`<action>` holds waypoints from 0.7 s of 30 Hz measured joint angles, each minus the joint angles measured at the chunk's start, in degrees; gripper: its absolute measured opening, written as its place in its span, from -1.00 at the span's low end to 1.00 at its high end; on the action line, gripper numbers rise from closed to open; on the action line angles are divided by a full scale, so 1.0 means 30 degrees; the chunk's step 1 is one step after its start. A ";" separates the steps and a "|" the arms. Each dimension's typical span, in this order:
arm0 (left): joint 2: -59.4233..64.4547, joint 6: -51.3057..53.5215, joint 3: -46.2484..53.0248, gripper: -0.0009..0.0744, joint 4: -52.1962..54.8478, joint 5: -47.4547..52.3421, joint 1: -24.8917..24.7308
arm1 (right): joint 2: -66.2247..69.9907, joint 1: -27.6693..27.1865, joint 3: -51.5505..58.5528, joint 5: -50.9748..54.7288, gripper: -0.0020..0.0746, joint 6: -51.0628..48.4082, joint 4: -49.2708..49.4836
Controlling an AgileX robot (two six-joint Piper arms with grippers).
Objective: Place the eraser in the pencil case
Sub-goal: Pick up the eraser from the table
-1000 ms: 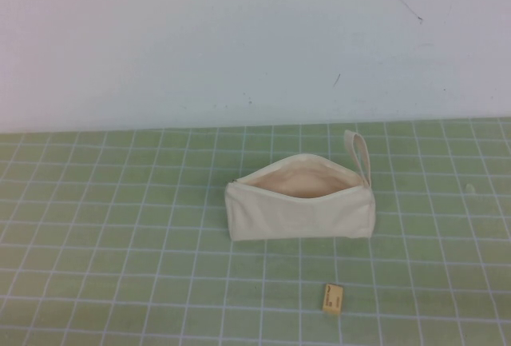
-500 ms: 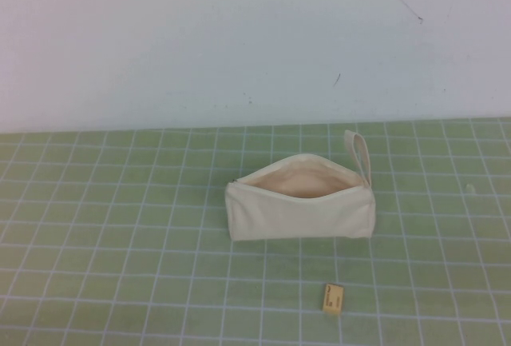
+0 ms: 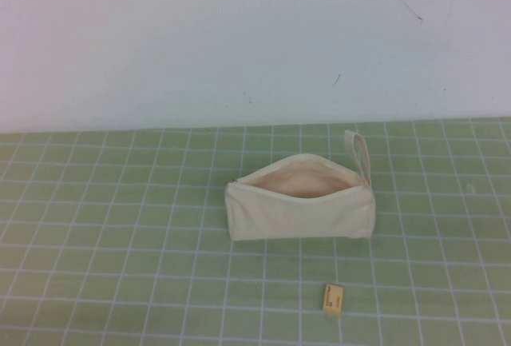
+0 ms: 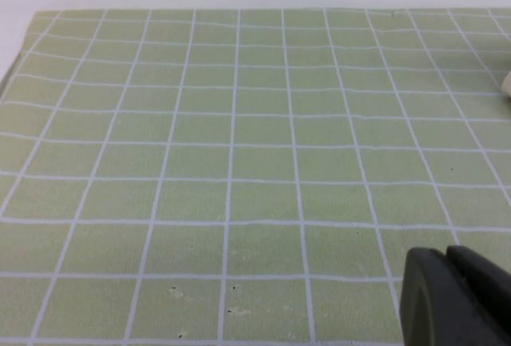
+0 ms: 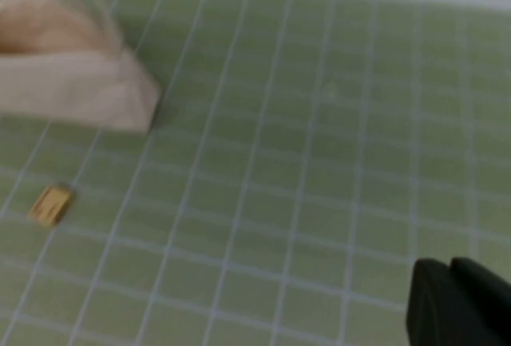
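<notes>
Eraser [image 3: 333, 297] lower centre-right of high view, flat on green grid mat [image 3: 120, 242], just below pencil case [image 3: 300, 207]; apart, not touching. Likely light, stiff, slightly grippy; best pinched across short sides. Case soft, mouth open upward, may sag.

Left gripper [image 4: 455, 298], right gripper [image 5: 459, 306]: only dark corner visible in wrist views; jaws cannot tell. Plain white wall [image 3: 239, 34] behind.

Both arms lie outside the high view. Left gripper [image 4: 459, 298] and right gripper [image 5: 459, 302] are cut off at frame corners. Case [image 5: 72, 82] is cropped only in the wrist views; eraser [image 3: 333, 297] print is illegible.
</notes>
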 joint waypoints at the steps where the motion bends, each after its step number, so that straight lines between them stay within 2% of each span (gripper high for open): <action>1: 0.0000 0.0000 0.0000 -0.98 0.0000 0.0000 0.0000 | 0.1015 0.0000 0.0000 0.0519 -0.95 -0.0557 0.0709; 8: 0.0000 0.0000 0.0000 -0.98 0.0000 0.0000 0.0000 | 0.6019 0.0085 0.0000 0.0904 -0.95 -0.3755 0.2035; 11: 0.0000 0.0000 0.0000 -0.98 0.0000 0.0000 0.0000 | 0.6899 0.1033 0.0127 0.0428 -0.95 -0.3956 0.2173; 16: 0.0000 0.0000 0.0000 -0.98 0.0000 0.0000 0.0000 | 0.8063 0.5065 0.1322 -0.2375 -0.95 -0.4006 0.3117; 18: 0.0000 0.0000 0.0000 -0.98 0.0000 0.0000 0.0000 | 0.8859 0.7466 0.1720 -0.3899 -0.95 -0.3730 0.3511; 19: 0.0000 0.0000 0.0000 -0.98 0.0000 0.0000 0.0000 | 1.0055 1.0004 0.1895 -0.5761 -0.95 -0.3207 0.3639; 21: 0.0000 0.0000 0.0000 -0.98 0.0000 0.0000 0.0000 | 1.1368 1.2207 0.1814 -0.7374 -0.95 -0.2902 0.3735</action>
